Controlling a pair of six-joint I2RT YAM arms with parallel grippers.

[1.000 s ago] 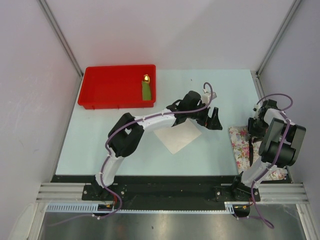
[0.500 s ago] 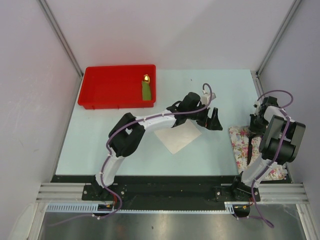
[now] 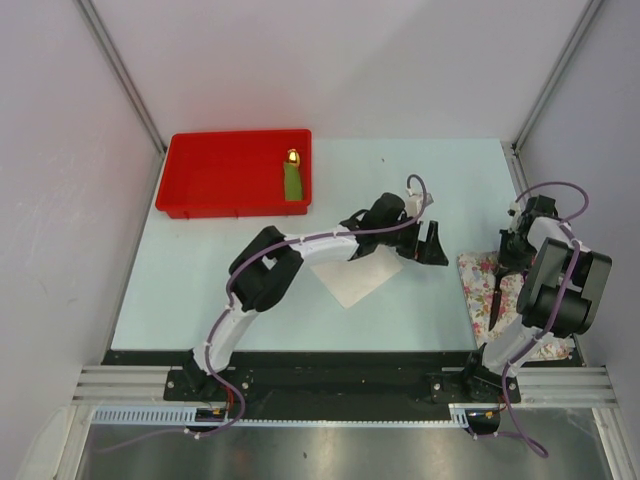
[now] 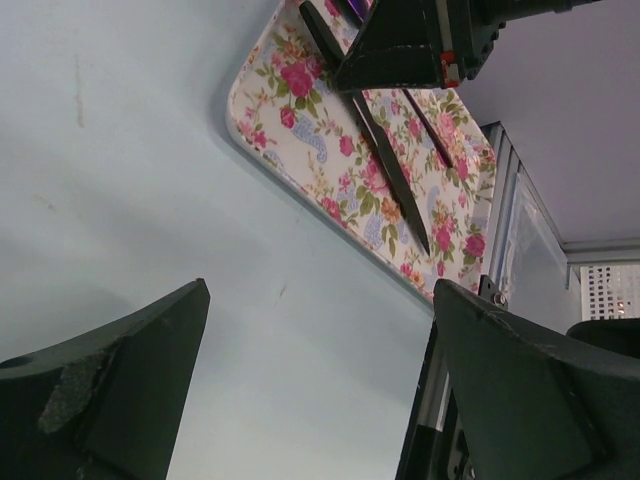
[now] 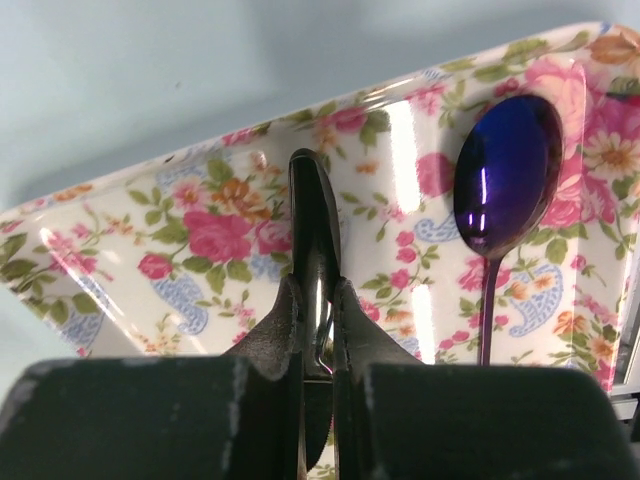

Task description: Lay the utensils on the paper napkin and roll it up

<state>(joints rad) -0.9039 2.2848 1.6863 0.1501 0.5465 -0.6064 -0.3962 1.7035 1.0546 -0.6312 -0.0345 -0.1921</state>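
Pale table (image 3: pixel 200 290): one napkin (image 3: pixel 350 282), one floral tray (image 5: pixel 200 240), one knife (image 5: pixel 313 215), one spoon (image 5: pixel 505 170).

Left pincer (image 4: pixel 320 292) gapes wide; right pincer (image 5: pixel 318 305) clamps the knife (image 5: pixel 312 205)

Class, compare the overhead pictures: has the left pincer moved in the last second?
Yes. The left pincer has edged slightly lower, toward the table.
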